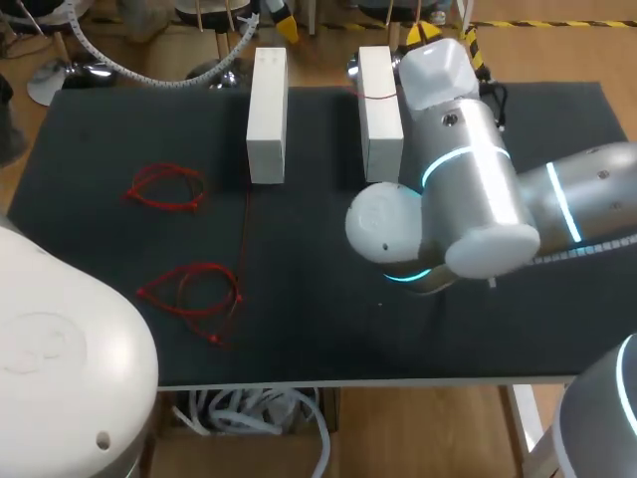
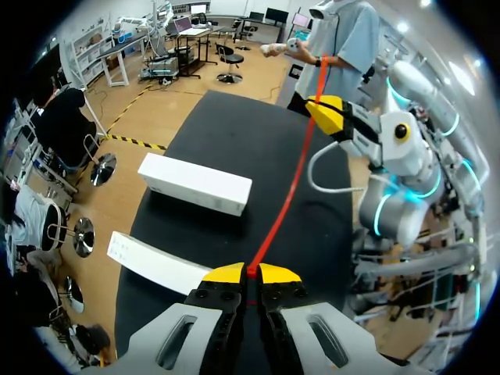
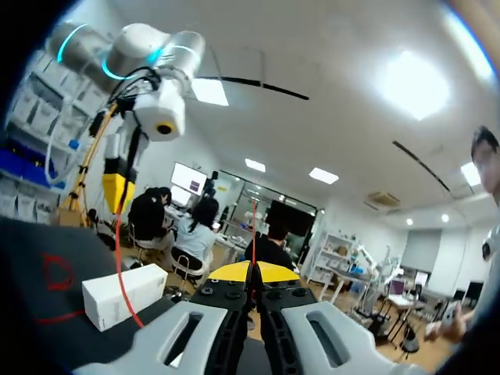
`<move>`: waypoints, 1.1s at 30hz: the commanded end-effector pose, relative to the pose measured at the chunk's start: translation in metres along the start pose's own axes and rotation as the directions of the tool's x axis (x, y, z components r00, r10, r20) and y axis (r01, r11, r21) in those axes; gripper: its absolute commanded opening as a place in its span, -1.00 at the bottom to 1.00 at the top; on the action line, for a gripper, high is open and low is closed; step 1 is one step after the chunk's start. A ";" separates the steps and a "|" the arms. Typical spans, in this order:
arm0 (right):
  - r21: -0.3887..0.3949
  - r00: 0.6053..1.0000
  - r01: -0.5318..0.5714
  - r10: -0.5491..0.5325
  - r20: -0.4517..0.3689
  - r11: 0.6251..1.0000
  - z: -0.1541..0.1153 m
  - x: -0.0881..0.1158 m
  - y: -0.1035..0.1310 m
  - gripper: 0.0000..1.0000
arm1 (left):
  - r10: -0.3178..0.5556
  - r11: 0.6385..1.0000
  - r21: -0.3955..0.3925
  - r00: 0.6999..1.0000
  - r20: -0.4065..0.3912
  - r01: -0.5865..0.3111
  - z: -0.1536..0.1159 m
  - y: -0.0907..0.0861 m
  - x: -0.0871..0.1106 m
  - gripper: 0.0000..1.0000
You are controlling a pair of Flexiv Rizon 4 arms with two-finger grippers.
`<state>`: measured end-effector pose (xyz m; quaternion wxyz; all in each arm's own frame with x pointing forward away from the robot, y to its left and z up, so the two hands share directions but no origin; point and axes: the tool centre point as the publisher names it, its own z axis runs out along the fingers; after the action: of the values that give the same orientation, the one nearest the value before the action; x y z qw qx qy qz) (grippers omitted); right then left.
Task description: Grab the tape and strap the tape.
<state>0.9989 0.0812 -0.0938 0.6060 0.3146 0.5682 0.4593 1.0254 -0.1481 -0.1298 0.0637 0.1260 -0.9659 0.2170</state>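
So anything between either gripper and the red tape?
Nothing visible. The left gripper has its jaws shut on the red tape, and the right gripper is shut on it too; it hangs slack between them.

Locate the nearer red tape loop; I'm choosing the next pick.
Head view: the red tape loop lies left on the table near its front edge, before the other loop.

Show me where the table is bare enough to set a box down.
Bare: the front strip between the lower red loop and the right arm; the far left corner beside the left white box; the far right corner beyond that arm. Crowded: around the upper red loop, under the arm, along the slack red tape.
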 end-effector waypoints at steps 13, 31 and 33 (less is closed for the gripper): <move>-0.162 0.983 0.140 -0.156 -0.094 0.977 0.039 0.003 0.022 -1.00 | -0.001 1.000 -0.003 1.000 -0.001 0.001 0.000 -0.001 0.000 -1.00; -0.310 0.824 0.414 -0.497 -0.273 0.856 0.056 -0.007 -0.001 -1.00 | -0.001 1.000 -0.003 1.000 -0.001 0.001 0.000 -0.001 0.000 -1.00; -0.321 0.800 0.432 -0.522 -0.295 0.843 0.055 -0.006 -0.006 -1.00 | -0.001 1.000 -0.003 1.000 -0.001 0.001 0.000 -0.001 0.000 -1.00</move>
<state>1.0523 0.0922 -0.0888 0.6634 0.0416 0.6379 0.3889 1.0255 -0.1482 -0.1297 0.0638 0.1261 -0.9659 0.2168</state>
